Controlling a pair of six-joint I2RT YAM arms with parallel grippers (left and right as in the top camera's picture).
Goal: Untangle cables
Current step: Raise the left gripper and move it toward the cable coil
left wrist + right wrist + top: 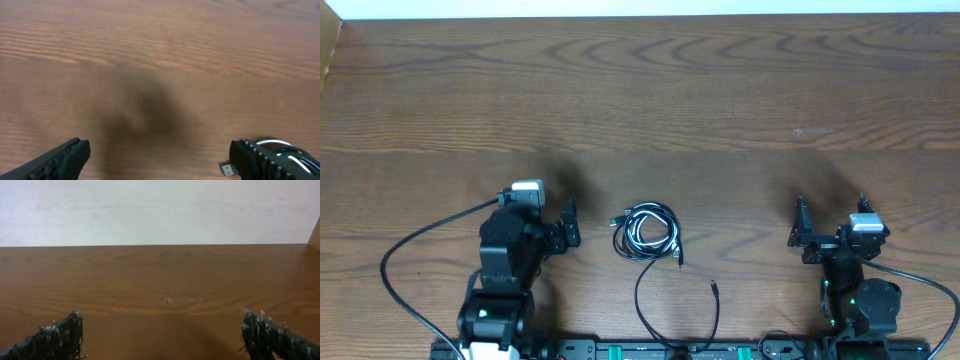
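The cables (646, 231) lie in a small coiled tangle of black and whitish strands at the front middle of the wooden table (650, 110). One black cord loops from the coil toward the front edge and ends in a small plug tip (714, 287). My left gripper (568, 226) is open and empty, left of the coil. In the left wrist view a blue USB plug (228, 169) and part of the coil (280, 150) show beside the right finger. My right gripper (802, 230) is open and empty, well right of the cables, which do not show in its wrist view.
Thick black arm wires curve along the front left (395, 262) and front right (932, 290). A white wall (160, 210) rises behind the table's far edge. A small pale scuff (182, 299) marks the wood ahead of the right gripper.
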